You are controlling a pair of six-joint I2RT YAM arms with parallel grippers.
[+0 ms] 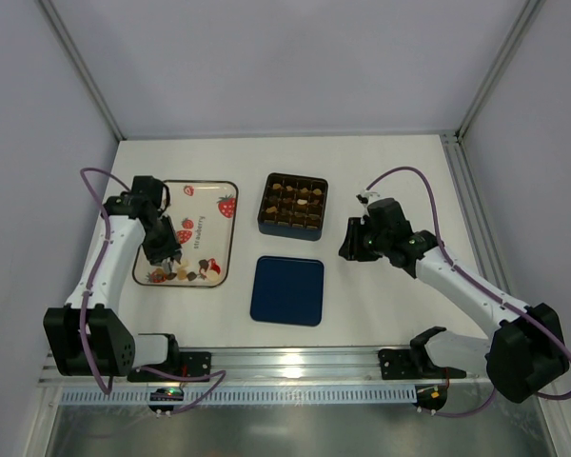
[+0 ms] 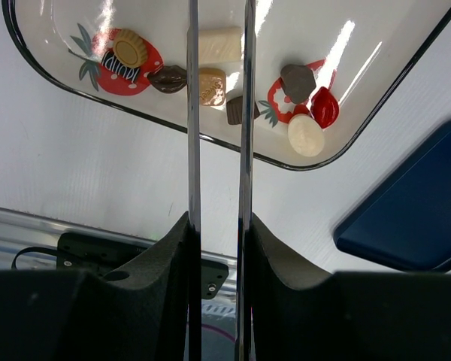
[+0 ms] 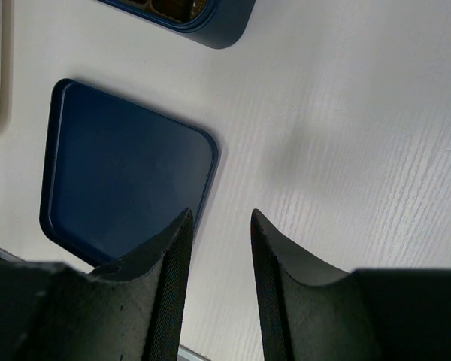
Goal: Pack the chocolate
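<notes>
The left arm reaches forward, elbow bent, its end effector [image 1: 163, 257] pointing down over the near end of the tray [image 1: 206, 197], where the chocolate [image 2: 210, 85] lies loose. Its fingers stand narrowly apart with three pieces showing between them; whether they pinch any I cannot tell. Right of the tray, the right end effector [image 3: 219, 216] hangs spread above the table [image 1: 390, 171].

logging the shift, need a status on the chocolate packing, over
Left gripper low over the tray, jaws narrowly apart, grip unclear. Right gripper open, empty, over table. Several chocolates on tray; box partly filled, lid off, nothing blocking it.
</notes>
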